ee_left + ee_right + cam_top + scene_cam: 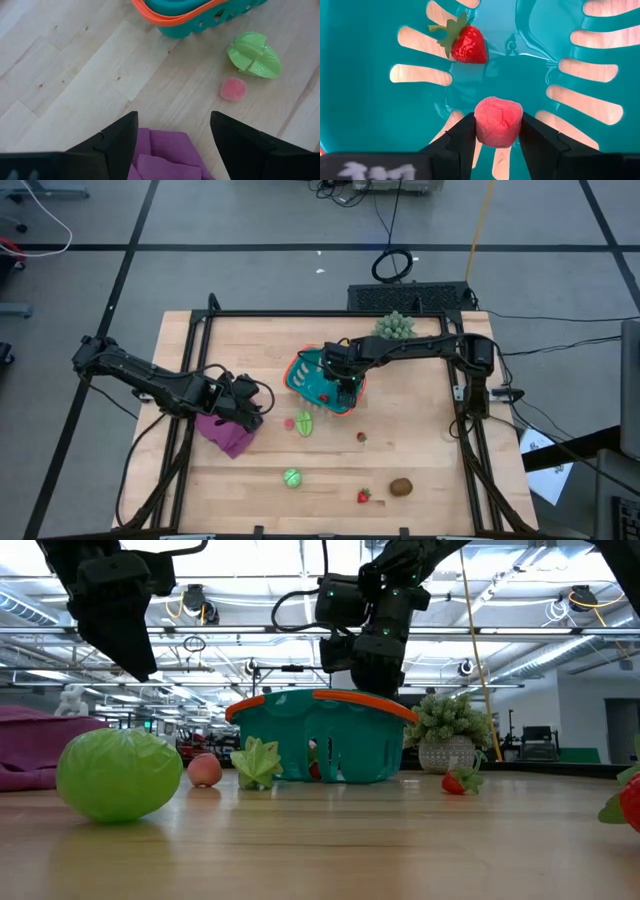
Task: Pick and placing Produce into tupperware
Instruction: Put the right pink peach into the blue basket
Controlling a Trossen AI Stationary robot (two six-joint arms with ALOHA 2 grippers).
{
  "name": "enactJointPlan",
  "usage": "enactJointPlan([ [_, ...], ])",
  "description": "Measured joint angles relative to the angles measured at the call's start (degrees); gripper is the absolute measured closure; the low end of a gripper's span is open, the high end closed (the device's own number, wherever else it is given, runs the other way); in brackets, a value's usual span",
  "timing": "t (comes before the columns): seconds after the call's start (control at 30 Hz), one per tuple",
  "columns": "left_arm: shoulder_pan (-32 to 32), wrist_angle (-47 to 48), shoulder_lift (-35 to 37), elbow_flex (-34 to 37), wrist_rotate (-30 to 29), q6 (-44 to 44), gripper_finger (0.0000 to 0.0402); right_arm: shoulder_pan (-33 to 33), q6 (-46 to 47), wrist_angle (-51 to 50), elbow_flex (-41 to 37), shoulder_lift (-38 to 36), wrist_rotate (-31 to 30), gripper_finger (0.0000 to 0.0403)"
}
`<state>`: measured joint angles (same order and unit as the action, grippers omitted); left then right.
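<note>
The teal basket with an orange rim stands mid-table and has a red strawberry on its floor. My right gripper hangs over the basket's inside, shut on a round pink-red produce piece. My left gripper is open above the purple cloth, touching nothing. On the wood lie a pink piece, a green leafy piece, a small red piece, a green round piece, a strawberry and a brown kiwi. My right gripper pinches the round pink-red piece between its two fingers, one on each side. The fingers point down from above into the basket. The piece is lifted clear above the basket's slotted floor.
A spiky pale-green plant ball sits at the far edge behind the basket. The purple cloth lies left of the produce. A dark frame borders the table. Bare wood shows between the basket and the near-side produce.
</note>
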<state>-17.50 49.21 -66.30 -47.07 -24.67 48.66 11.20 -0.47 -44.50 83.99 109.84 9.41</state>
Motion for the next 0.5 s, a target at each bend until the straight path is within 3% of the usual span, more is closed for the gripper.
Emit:
enactJointPlan([
  [0.5,0.02,0.0,-0.01,0.02,0.0,-0.18,0.0149,0.0,-0.87,-0.1,0.0,0.0,-0.05,0.0272],
])
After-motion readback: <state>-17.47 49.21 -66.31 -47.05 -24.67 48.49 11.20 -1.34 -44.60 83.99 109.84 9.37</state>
